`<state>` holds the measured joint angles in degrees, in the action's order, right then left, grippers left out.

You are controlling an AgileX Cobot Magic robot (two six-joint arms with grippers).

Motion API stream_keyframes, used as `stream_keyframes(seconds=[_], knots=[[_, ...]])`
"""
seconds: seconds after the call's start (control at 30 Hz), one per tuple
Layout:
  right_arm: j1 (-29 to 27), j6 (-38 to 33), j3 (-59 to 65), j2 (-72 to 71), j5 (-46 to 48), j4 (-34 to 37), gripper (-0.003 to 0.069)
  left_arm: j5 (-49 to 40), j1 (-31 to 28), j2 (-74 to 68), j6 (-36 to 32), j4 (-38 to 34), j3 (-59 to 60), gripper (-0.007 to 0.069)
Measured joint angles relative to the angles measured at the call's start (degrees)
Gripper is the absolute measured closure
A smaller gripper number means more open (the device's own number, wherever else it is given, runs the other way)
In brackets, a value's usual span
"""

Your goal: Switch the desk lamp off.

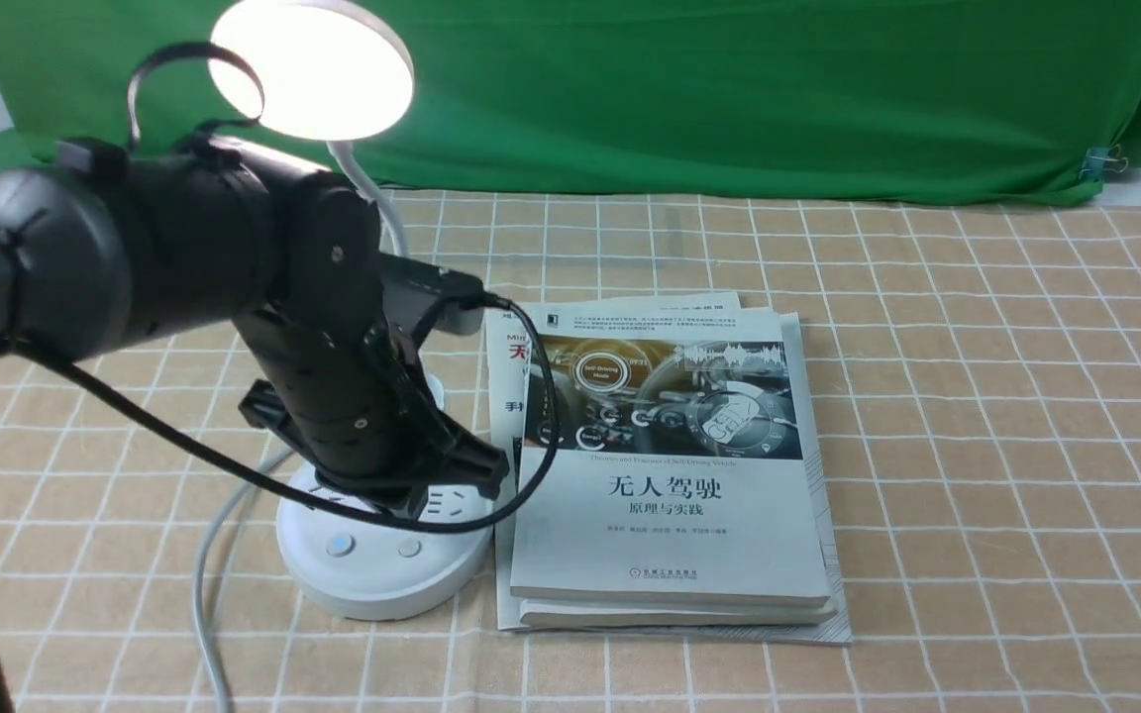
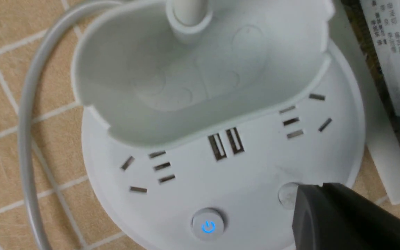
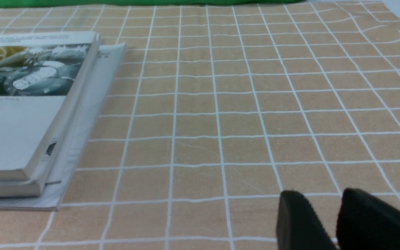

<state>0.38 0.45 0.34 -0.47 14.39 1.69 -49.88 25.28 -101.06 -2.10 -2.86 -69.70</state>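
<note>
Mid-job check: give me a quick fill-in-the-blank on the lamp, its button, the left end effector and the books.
1. The desk lamp's head is switched ___.
2. Its power button glows ___.
3. The left end effector is over the lamp's round ___.
4. The books lie to the robot's ___ of the lamp.
Missing words: on; blue; base; right.
</note>
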Motion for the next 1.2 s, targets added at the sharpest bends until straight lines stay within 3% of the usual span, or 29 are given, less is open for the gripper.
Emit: stream_keyframes(seconds=[0.37,0.57,0.97,1.2], knots=[[0.0,0.0,0.0,0.0,0.0,0.0,0.0416,-0.1,0.0,-1.1,0.2,-0.4,-0.2,0.0626],[0.0,0.0,0.0,0.0,0.0,0.0,0.0416,0.9,0.0,12.9,0.2,-4.9,4.1,0.0626],[0.0,0.0,0.0,0.0,0.0,0.0,0.0416,29.9,0.0,52.0,0.2,-8.5,37.7,0.0626],[0.0,0.0,0.0,0.0,0.0,0.0,0.0416,36.0,0.0,67.0,0.2,-8.6,49.9,0.0626]])
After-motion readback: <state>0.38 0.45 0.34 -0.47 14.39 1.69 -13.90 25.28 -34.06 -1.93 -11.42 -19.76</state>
